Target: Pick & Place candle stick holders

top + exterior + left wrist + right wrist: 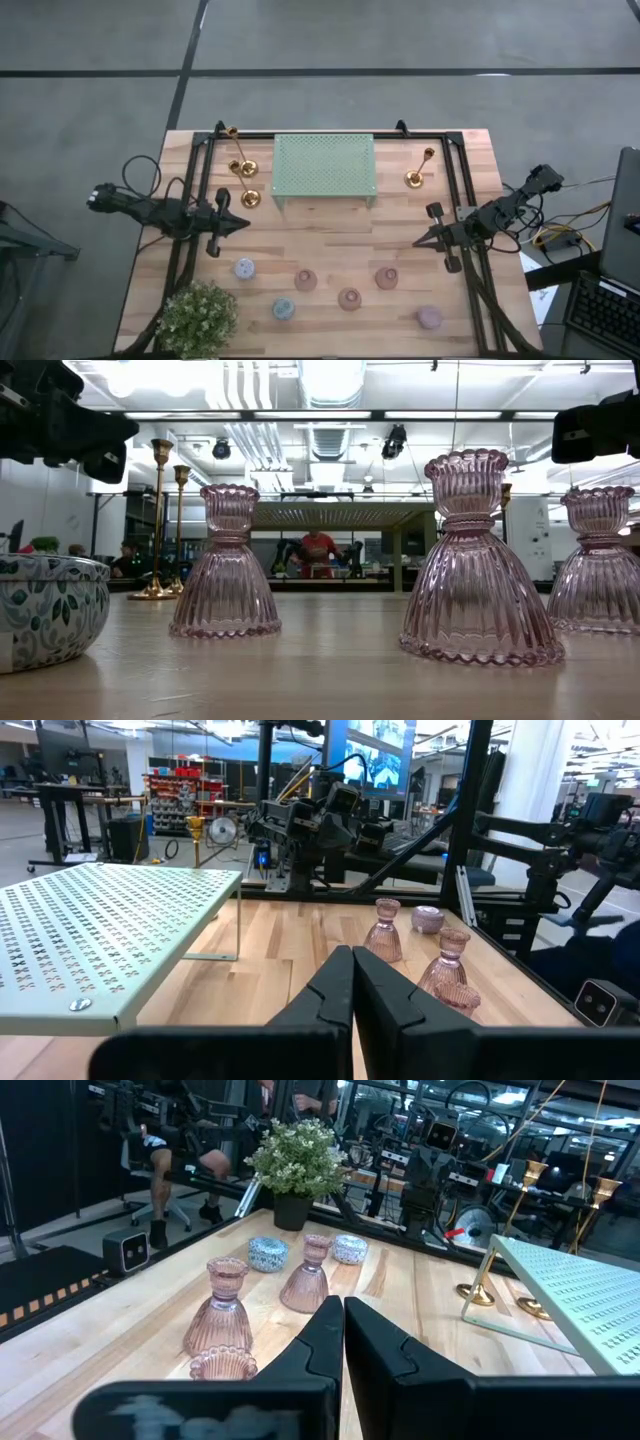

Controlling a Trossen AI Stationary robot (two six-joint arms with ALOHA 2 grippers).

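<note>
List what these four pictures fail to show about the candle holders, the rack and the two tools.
- Gold candlesticks: the high view shows them too small for any detail.
- Rightmost pink holder: cut off by the low view's edge.
- Space under the mint-green rack: covered by its top in the high view.
- Plant pot: out of the low view.
- Left tool and right tool: both shut, holding nothing.

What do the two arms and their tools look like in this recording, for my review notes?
Both arms are dark, near-black jointed links with loose black cables looping beside them. The left tool and right tool each end in two slim, tapered black fingers with angular, faceted surfaces, coming to a narrow wedge in the wrist views. A boxy dark block sits behind each tool. I can see pale markings on the right tool.
</note>
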